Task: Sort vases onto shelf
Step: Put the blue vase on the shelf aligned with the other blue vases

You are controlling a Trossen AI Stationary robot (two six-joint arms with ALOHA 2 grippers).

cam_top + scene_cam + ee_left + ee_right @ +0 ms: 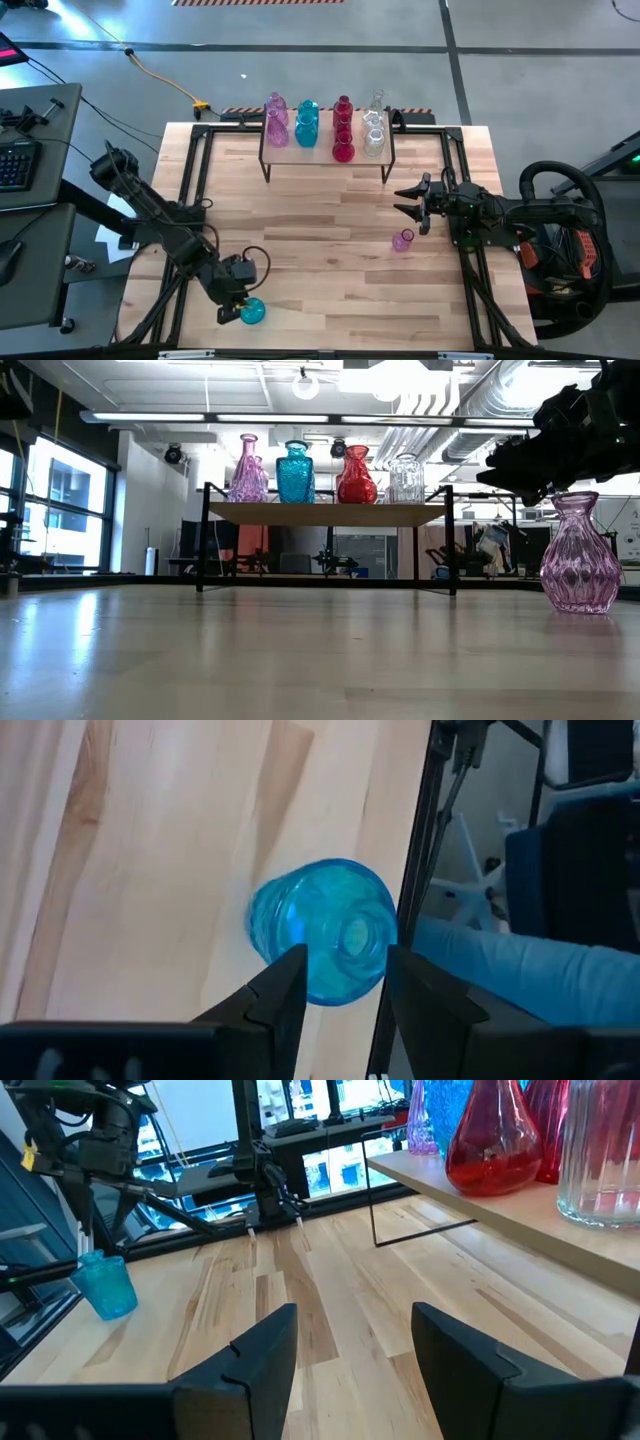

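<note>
A teal vase (252, 312) stands upright on its base near the table's near-left corner. My left gripper (232, 308) hangs just above it, slanting down. In the left wrist view its open fingers stand on either side of the teal vase (325, 930), above it and apart from it. A pink vase (403, 240) stands upright on the table at the right, also in the low view (580, 555). My right gripper (410, 200) waits open and level just beyond it. The shelf (325, 152) at the far middle carries several pink, teal, red and clear vases.
Black frame rails (200, 190) run along the table's left, right and far sides. The teal vase stands close to the table's edge, with a black rail (405, 900) beside it. Bare wooden tabletop (320, 260) lies between the two arms and in front of the shelf.
</note>
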